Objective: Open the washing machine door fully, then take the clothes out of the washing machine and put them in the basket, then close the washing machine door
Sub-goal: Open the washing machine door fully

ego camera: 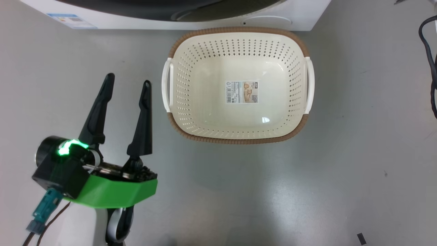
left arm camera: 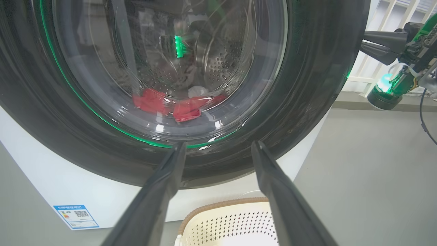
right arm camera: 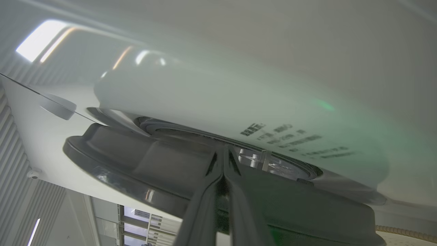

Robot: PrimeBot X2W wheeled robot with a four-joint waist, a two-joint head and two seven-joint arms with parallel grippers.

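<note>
Red clothes (left arm camera: 182,108) behind the glass of the washing machine door (left arm camera: 307,102).
They lie low in the steel drum of the washing machine (left arm camera: 51,184); whether the door is latched cannot be told. The basket (ego camera: 239,30) stands on the floor just before the machine. The left end effector (ego camera: 128,79) hovers beside the basket, fingers spread wide. The right end effector (right arm camera: 223,153) has its fingers pressed together, tips at the door's edge.

Even overhead light; faint soft shadow round basket (ego camera: 239,140). Green glow, glare streaks on washing machine door (left arm camera: 307,85) glass. Right wrist view hazy, blurred, wide-angle bent.
</note>
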